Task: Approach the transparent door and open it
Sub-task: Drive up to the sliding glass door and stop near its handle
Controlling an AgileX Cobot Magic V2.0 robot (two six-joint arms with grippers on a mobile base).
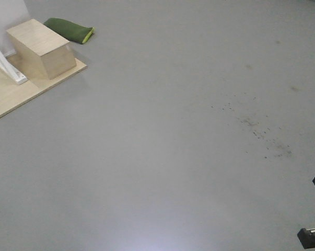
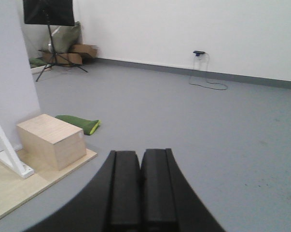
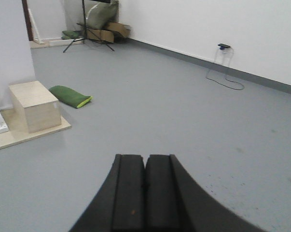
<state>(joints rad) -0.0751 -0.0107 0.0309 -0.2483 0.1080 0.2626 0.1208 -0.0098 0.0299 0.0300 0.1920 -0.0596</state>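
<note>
We see no transparent door in any view. It lies somewhere out of frame, so we judge the base has yet to drive to it. Both arms point forward, roughly level, over the bare grey floor [image 1: 173,130], likely so nothing catches during travel. The left gripper [image 2: 141,159] has its black fingers pressed together, holding nothing; the right gripper [image 3: 145,163] is closed and empty too. Ahead to the left, a pale wooden box [image 2: 51,140] sits on a wooden platform [image 1: 11,94], a green cushion [image 2: 77,124] just beside it, with a white wall [image 2: 184,29] beyond.
</note>
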